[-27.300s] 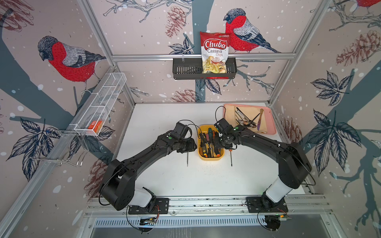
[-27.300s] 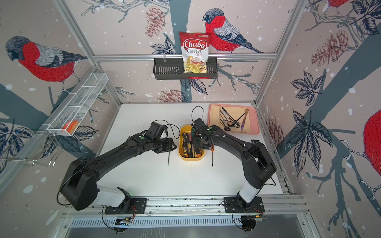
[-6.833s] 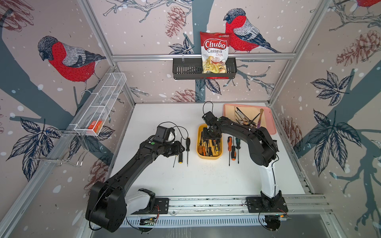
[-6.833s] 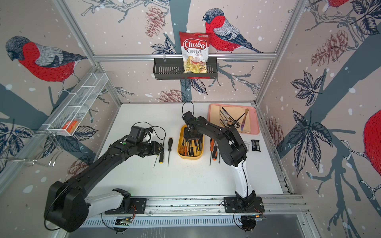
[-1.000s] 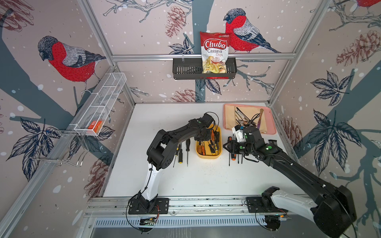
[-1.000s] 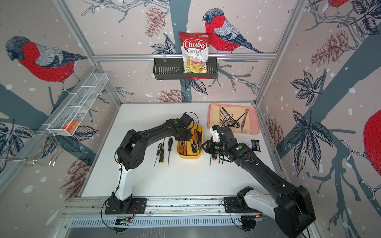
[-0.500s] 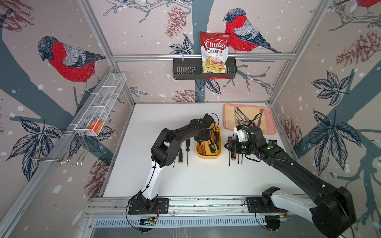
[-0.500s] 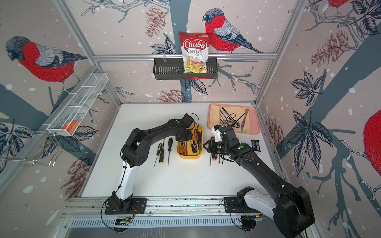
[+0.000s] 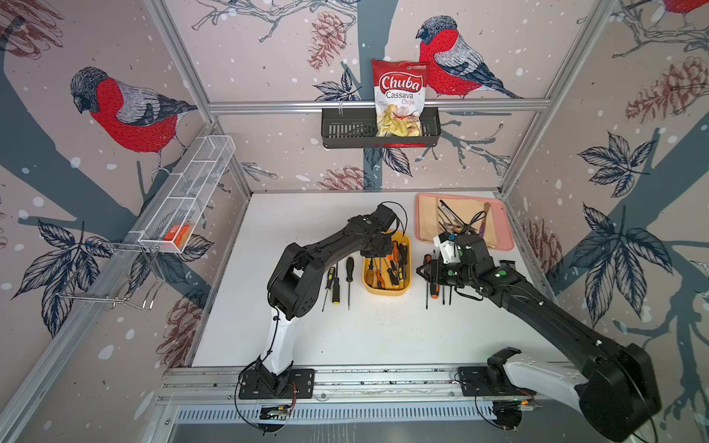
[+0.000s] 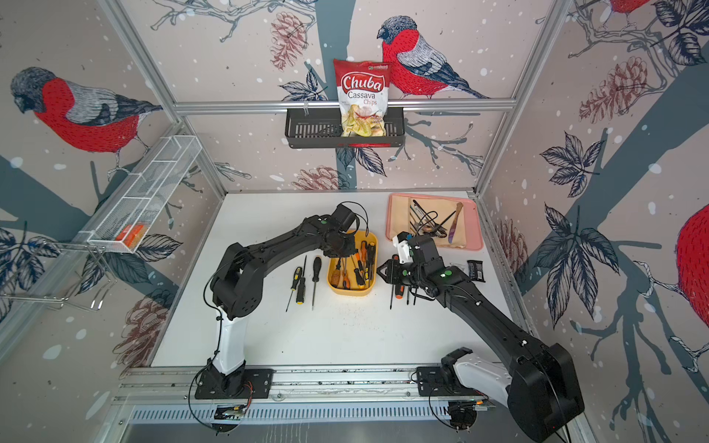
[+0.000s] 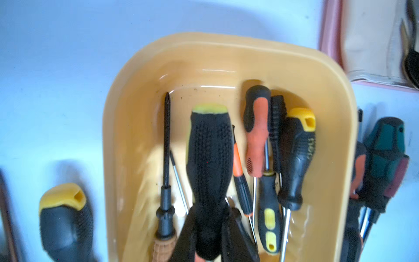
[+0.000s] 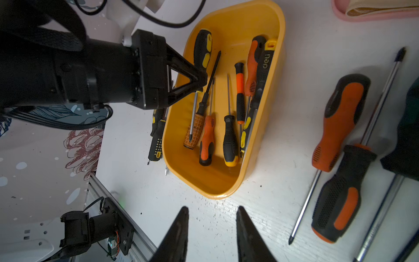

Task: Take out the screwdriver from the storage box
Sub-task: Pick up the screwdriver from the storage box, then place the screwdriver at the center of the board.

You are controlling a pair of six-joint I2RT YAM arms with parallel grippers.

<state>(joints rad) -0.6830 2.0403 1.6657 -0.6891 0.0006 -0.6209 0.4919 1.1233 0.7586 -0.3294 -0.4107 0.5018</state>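
Left wrist view softly blurred. Left claw (image 11: 214,213) cut off by the picture's edge, clamped at the neck of the black-and-yellow screwdriver (image 11: 209,154) in the storage box (image 11: 118,127), shaft out of sight there. Right claw (image 12: 212,208) shown only as two fingertips. In a top view, screwdrivers on the surface (image 9: 434,292) right of the box partly hidden under the right arm.

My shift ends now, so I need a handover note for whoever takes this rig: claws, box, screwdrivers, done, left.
Left claw: shut on a black screwdriver with a yellow cap, inside the yellow box, not yet out.
Right claw: open, empty, over the table beside the box.
Done: three screwdrivers lie on the table at the box's left-arm side, other screwdrivers at its right-arm side.
Left: lift the gripped one out, set it down; several more lie in the box.
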